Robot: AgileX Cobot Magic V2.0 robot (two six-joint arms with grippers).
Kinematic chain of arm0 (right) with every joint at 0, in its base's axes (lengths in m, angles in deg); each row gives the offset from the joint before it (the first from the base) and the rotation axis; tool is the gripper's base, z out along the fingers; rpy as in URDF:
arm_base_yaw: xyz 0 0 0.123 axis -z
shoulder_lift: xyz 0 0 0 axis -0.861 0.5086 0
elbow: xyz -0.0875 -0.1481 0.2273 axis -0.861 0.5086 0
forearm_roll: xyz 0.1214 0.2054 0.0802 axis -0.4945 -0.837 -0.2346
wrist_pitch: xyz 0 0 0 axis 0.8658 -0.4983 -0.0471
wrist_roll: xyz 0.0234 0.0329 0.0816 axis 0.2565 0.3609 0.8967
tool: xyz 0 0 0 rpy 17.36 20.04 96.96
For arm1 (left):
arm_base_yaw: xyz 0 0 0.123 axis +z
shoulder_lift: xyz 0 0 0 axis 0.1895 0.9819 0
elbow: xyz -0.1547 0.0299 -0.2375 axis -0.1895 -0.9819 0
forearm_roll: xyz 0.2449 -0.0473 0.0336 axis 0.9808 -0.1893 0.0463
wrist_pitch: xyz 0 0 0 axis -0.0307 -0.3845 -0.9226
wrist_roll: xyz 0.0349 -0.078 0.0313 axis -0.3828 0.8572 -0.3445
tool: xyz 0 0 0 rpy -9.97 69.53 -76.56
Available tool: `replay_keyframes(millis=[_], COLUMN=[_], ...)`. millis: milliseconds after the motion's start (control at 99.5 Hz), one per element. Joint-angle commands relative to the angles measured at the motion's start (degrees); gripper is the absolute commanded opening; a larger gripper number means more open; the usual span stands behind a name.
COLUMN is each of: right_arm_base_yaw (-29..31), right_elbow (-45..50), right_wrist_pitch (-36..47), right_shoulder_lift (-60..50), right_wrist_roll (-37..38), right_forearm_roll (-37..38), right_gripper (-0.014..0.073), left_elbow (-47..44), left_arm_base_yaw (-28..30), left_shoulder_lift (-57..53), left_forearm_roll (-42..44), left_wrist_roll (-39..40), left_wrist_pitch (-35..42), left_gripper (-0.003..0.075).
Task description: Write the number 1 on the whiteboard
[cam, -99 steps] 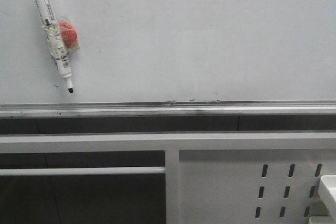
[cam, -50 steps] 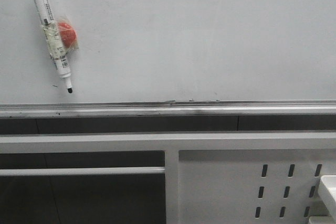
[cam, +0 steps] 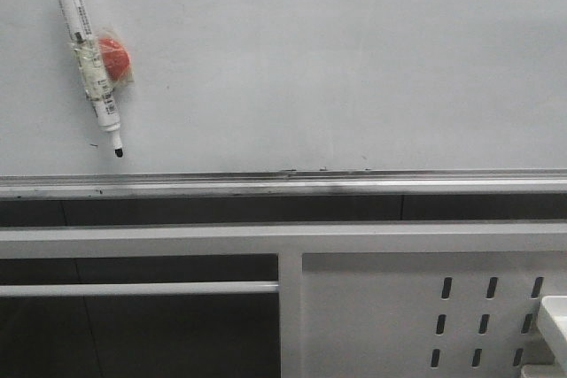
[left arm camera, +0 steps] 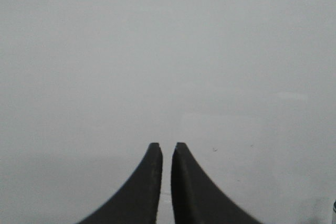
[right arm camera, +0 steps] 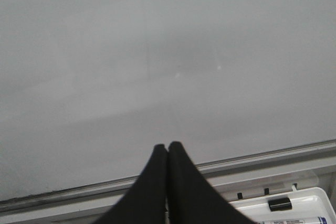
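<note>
The whiteboard (cam: 337,59) fills the front view above its silver rail (cam: 354,185), glossy and bare of any number 1. The marker (cam: 86,52) with its red ball (cam: 114,55), tip near the board low at the left, has only wavered slightly in the last second, so writing seems not begun. The left gripper (left arm camera: 167,148) is almost closed on nothing and the right gripper (right arm camera: 168,146) fully closed, empty.

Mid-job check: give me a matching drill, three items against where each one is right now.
Items:
1. marker pen
2. silver rail
3. perforated panel

Places:
A. lower right of the front view
B. along the whiteboard's lower edge
C. upper left against the whiteboard, tip pointing down

Pairs: 1-C, 2-B, 3-A
</note>
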Motion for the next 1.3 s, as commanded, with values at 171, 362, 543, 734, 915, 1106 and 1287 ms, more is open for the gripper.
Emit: replay_keyframes(millis=[171,362,543,734,915,1106,1287], right_arm_base_yaw=[-0.13,-0.13,-0.13,-0.13,-1.35,-6.11,-8.99], right_elbow=[-1.94,-1.94,-1.94,-1.94,-1.94,-1.94,-1.94], right_wrist_pitch=[8.80,6.44,4.81,3.67,3.53,3.25,4.50], right_shoulder_lift=[2.49,2.70,2.70,2.70,2.70,2.70,2.70], right_wrist_roll=[-0.58,-0.58,-0.58,-0.58,-0.96,-8.06,-8.46], right_forearm_roll=[-0.98,-0.98,-0.93,-0.93,-1.04,-1.04,-1.04], right_gripper=[-0.0069,-0.0069,-0.0069,-0.0069,-0.0069,-0.0069,-0.0069], left_elbow=[1.97,1.86,-1.89,-9.08,-14.26,-16.76,-17.55], left_arm_base_yaw=[-0.36,-0.64,-5.12,-13.25,-19.79,-22.89,-23.15], left_shoulder_lift=[1.23,3.30,4.00,4.05,4.05,4.05,4.54], left_forearm_roll=[-1.46,-3.79,-3.63,-4.63,-5.49,-6.06,-6.06], left_wrist_roll=[0.79,0.79,-2.64,-2.64,-2.24,-2.13,-1.60], left_wrist_pitch=[3.51,-1.38,-0.69,5.06,12.47,17.00,17.64], left_gripper=[0.0449,0.0405,0.0404,0.0401,0.0382,0.0375,0.0375])
